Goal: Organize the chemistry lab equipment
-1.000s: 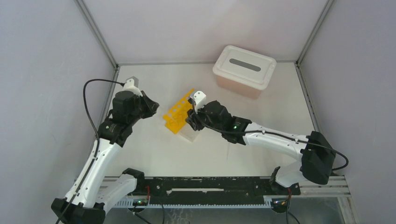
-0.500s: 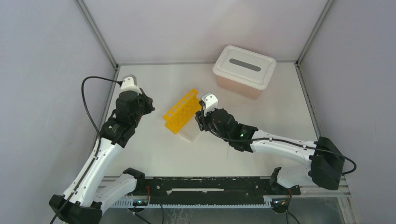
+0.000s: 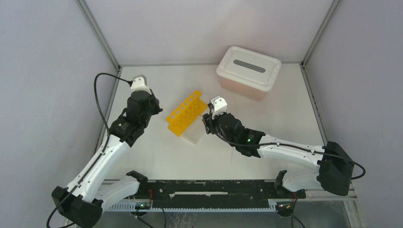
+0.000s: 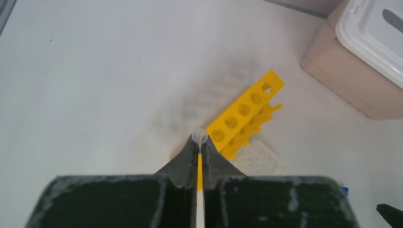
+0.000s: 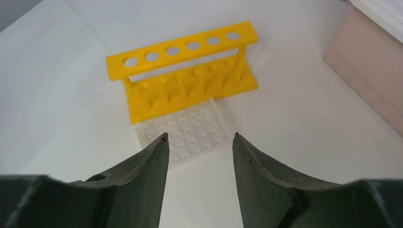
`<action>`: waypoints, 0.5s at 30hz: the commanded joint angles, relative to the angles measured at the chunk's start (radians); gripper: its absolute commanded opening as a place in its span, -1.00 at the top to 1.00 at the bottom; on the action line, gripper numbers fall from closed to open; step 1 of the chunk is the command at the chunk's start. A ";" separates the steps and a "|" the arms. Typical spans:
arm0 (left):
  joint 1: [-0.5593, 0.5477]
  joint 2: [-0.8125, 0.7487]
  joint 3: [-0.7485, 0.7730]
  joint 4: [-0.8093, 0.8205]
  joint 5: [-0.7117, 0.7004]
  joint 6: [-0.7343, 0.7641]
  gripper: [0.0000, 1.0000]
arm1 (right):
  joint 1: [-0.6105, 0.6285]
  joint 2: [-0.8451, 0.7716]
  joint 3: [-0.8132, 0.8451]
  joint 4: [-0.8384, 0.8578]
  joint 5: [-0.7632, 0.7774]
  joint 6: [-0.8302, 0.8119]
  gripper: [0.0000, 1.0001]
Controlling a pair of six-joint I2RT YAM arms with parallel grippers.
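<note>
The yellow tube rack [image 3: 184,113] stands mid-table, with the small clear grid rack [image 3: 195,136] against its near side. My left gripper [image 3: 154,108] is just left of the yellow rack. In the left wrist view it [image 4: 199,142] is shut on a thin clear dropper [image 4: 199,137] whose rounded end pokes out at the fingertips, over the near end of the rack [image 4: 244,110]. My right gripper [image 5: 199,138] is open and empty, just short of the grid rack [image 5: 187,129] and the yellow rack [image 5: 183,50]. The squeeze bottle is out of view.
The large pink tub [image 3: 242,88] with its white slotted lid [image 3: 249,66] stands at the back right. It also shows in the left wrist view [image 4: 342,85] and the right wrist view [image 5: 366,71]. A small blue bit [image 4: 344,190] lies right of the grid rack [image 4: 259,159].
My right gripper has moved a little to the right, uncovering more of the grid rack. My left gripper has hardly moved.
</note>
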 commanded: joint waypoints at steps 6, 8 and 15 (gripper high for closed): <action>-0.049 0.033 -0.027 0.087 -0.079 0.014 0.93 | 0.002 -0.055 -0.036 0.065 0.025 0.029 -0.18; -0.063 0.044 -0.031 0.091 -0.102 0.017 0.94 | 0.001 -0.061 -0.043 0.069 0.025 0.032 -0.18; -0.100 0.074 -0.074 0.138 -0.178 0.021 0.97 | -0.005 -0.078 -0.073 0.090 0.013 0.040 -0.18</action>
